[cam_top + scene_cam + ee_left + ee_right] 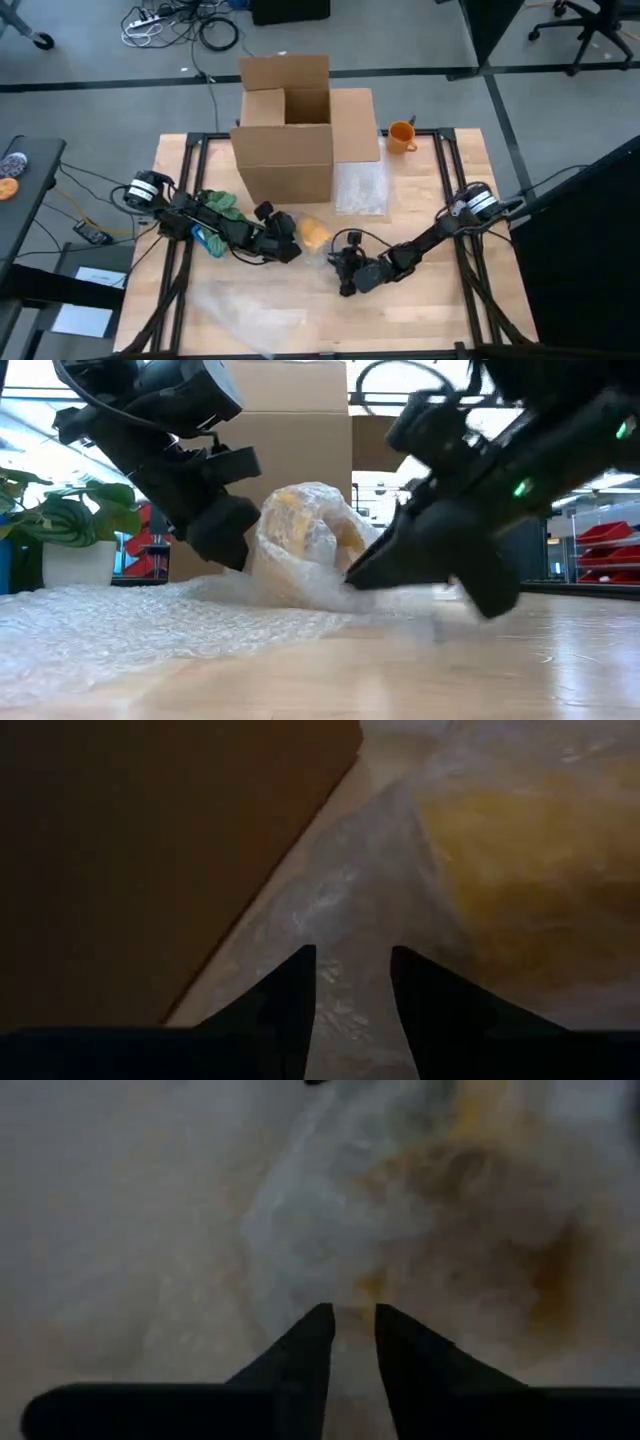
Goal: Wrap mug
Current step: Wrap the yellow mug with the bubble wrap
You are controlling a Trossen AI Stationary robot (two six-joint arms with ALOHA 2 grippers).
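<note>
A yellow mug (318, 530), bundled in clear bubble wrap (290, 575), lies on the table in front of the cardboard box (285, 130). The wrap's loose end spreads over the wood toward the near left. My left gripper (352, 960) stands open at the bundle's left side, with wrap showing in the gap between its fingers; whether they touch it I cannot tell. My right gripper (352, 1315) is at the bundle's right side, open. A second, orange mug (402, 135) stands unwrapped at the far right. My right gripper holds its two fingers apart, low on the bundle's right side (352, 575). The fingers come in from the table's right, slanting down. The wrapped mug rests on the table.
The open cardboard box stands at the far middle, with a spare bubble wrap sheet (362, 188) to its right. A green cloth (215, 203) sits under the left arm. More wrap (250, 305) lies near the front edge.
</note>
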